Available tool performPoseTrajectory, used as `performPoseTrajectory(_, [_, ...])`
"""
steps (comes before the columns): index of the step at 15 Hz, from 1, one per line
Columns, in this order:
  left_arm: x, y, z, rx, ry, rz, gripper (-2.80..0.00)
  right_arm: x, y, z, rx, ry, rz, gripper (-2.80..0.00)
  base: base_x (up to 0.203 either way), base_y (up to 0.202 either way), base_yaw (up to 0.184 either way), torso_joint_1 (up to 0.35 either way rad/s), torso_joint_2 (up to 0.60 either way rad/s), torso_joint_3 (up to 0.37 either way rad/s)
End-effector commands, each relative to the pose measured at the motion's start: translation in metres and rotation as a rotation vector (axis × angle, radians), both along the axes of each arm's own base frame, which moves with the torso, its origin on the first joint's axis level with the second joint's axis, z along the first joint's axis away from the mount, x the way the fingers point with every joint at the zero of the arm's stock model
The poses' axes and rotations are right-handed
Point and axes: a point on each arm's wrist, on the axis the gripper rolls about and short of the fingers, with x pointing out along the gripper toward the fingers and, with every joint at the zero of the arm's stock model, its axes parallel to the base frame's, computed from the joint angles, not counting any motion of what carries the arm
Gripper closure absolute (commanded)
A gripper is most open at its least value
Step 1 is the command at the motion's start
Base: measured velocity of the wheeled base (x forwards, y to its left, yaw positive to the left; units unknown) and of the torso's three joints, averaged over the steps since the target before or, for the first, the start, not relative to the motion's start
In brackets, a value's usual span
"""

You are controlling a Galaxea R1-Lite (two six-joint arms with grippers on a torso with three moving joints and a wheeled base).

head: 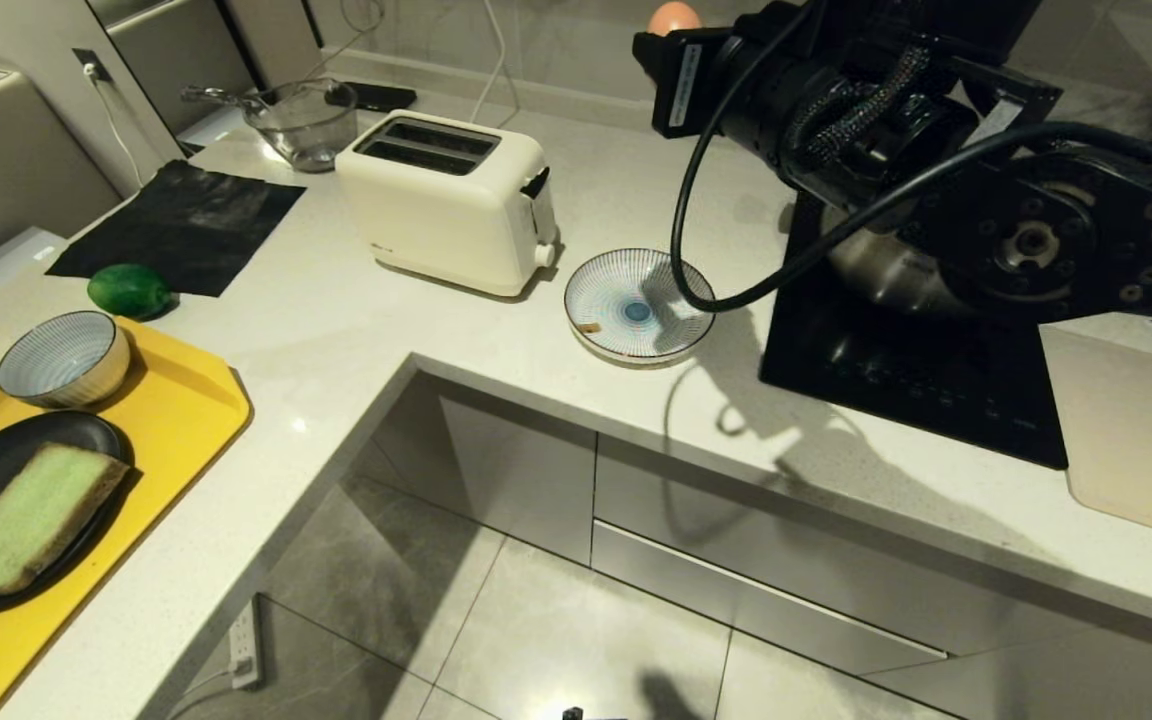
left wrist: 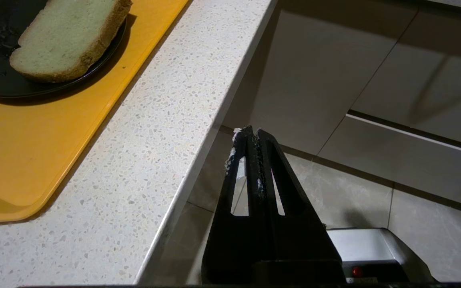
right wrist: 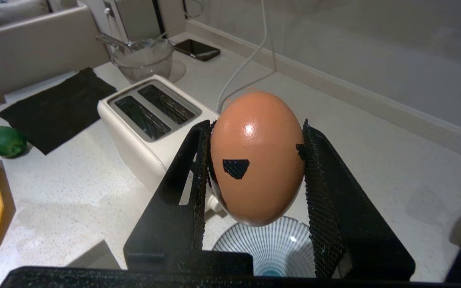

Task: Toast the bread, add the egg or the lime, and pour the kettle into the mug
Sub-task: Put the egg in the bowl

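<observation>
Egg [right wrist: 256,156] getting carried right now: sitting tight between the two black fingers of the right gripper [right wrist: 255,132], squeezed on both sides and not slipping. Hanging up high over the blue-and-white striped dish [head: 586,290], just beside the white toaster [head: 451,200], and not touching the dish yet. Looking like the middle of the egg step, with the putting-down waiting to be done. Needing a slow, soft drop into the dish, because of the thin shell and the round shape, likely to roll. Bread [head: 36,515] lying flat on the black plate [head: 26,430] on the yellow tray [head: 186,400], way over at the robot's left and well apart from the toaster. Showing two empty slots on top of the toaster, so the toasting not looking started. Lime [head: 129,290] resting on the white counter just beside the black cloth [head: 176,225], near the small striped bowl [head: 11,365], with nothing reaching for it. Left gripper [left wrist: 253,134] hanging low beside the counter edge, over the floor, fingers pressed together and gripping nothing. Seeing only part of the steel kettle and no mug anywhere, with the big right arm covering much of the black cooktop [head: 916,390]. Guessing at plenty left: setting the egg down, toasting the bread, and pouring from the kettle into the mug.
</observation>
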Motion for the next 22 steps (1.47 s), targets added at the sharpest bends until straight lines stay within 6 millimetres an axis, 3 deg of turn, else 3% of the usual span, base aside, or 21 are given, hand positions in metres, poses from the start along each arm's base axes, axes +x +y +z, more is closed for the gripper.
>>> performPoseTrajectory(1, [0.0,0.0,0.0,0.0,0.001,0.0,0.0,-0.015,-0.011,0.008,0.003,-0.001,-0.012,0.0,0.0,0.0,0.0,0.0,0.0,0.0])
performPoseTrajectory(8, [0.0,0.0,0.0,0.0,0.001,0.001,0.0,-0.027,-0.036,0.006,-0.023,0.032,-0.051,0.0,0.0,0.0,0.0,0.0,0.0,0.0])
performPoseTrajectory(14, [0.0,0.0,0.0,0.0,0.001,0.001,0.0,-0.038,-0.045,-0.002,-0.038,0.067,-0.08,0.0,0.0,0.0,0.0,0.0,0.0,0.0])
performPoseTrajectory(22, [0.0,0.0,0.0,0.0,0.001,0.001,0.0,-0.043,-0.048,0.003,-0.031,0.056,-0.077,0.0,0.0,0.0,0.0,0.0,0.0,0.0])
